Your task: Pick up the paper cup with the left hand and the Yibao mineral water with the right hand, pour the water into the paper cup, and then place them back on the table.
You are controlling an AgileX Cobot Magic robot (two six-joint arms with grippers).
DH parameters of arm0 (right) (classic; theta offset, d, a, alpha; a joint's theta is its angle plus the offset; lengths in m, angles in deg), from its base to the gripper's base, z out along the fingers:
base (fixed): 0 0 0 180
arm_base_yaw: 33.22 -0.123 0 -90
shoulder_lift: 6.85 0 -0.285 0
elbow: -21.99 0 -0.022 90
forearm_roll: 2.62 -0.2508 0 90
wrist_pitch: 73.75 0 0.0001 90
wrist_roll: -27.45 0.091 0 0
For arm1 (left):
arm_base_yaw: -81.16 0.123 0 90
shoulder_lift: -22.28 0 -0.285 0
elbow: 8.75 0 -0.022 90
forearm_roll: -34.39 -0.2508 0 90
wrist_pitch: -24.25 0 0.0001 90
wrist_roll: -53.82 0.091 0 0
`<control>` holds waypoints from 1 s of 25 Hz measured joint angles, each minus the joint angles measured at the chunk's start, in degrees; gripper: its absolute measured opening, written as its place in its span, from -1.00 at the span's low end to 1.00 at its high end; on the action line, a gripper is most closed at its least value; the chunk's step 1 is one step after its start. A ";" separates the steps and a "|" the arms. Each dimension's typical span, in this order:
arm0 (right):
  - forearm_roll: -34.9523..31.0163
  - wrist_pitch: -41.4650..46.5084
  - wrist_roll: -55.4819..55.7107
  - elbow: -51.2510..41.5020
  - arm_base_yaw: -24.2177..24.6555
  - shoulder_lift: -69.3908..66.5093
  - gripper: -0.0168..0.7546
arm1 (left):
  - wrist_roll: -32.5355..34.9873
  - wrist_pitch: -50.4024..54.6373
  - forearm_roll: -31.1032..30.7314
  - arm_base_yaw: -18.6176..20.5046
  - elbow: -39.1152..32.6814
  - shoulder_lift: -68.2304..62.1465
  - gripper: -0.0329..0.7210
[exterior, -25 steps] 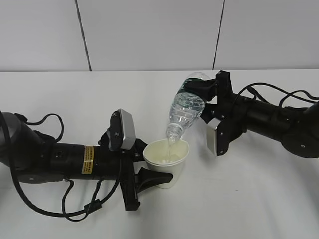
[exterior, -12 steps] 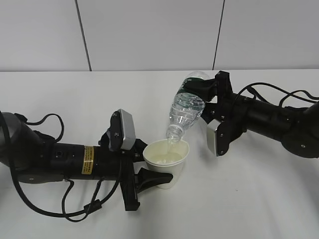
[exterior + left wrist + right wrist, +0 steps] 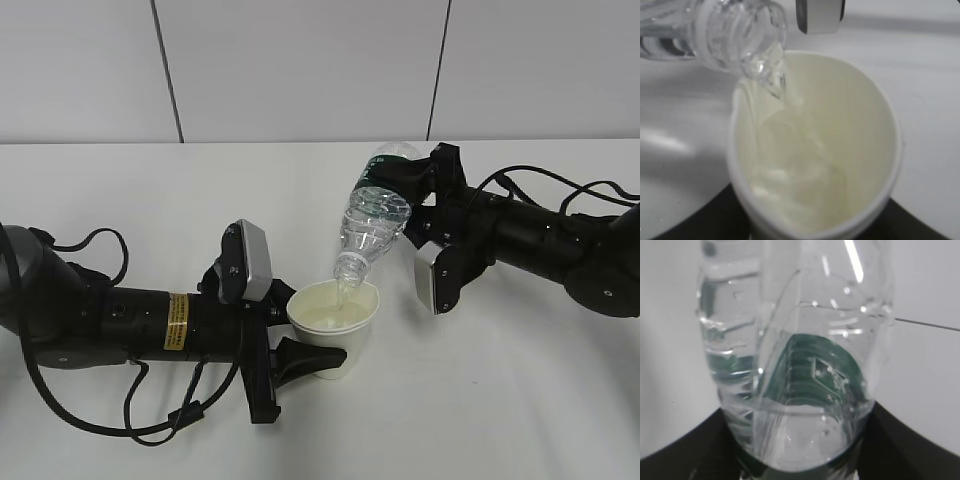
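Observation:
My left gripper [image 3: 300, 345] is shut on the white paper cup [image 3: 333, 322], held upright just above the white table [image 3: 480, 400]. In the left wrist view the cup [image 3: 840, 150] fills the frame with water in its cream inside, black fingers [image 3: 705, 220] at both lower sides. My right gripper [image 3: 420, 190] is shut on the Yibao mineral water bottle [image 3: 375, 220], tilted mouth-down over the cup's far rim. Water streams from its neck [image 3: 755, 45] into the cup. In the right wrist view the bottle [image 3: 795, 365] stands between the black fingers [image 3: 685, 450].
The left arm [image 3: 120, 320] with its yellow sticker lies low along the front left of the table, cables looping beside it. The right arm [image 3: 540, 245] reaches in from the right. A pale wall [image 3: 300, 70] closes the far edge.
Very little has moved. The bottle stays tilted over the cup and water keeps running; the water level in the cup has risen slightly.

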 joint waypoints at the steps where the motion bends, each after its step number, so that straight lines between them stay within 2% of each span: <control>1: 0.00 -0.09 -0.02 0.00 0.00 0.00 0.15 | 0.00 0.00 0.00 0.00 0.00 0.00 0.09; 13: 0.00 -0.39 0.43 0.04 0.00 0.00 0.15 | 0.00 0.00 0.00 0.00 0.00 0.00 0.09; 18: 0.00 -0.39 11.24 0.04 0.00 0.00 0.15 | 0.00 0.04 0.90 0.00 0.00 0.00 0.09; 25: 2.14 -0.39 31.21 -0.18 0.00 0.00 0.15 | 0.67 -1.95 5.51 0.00 0.00 0.00 0.09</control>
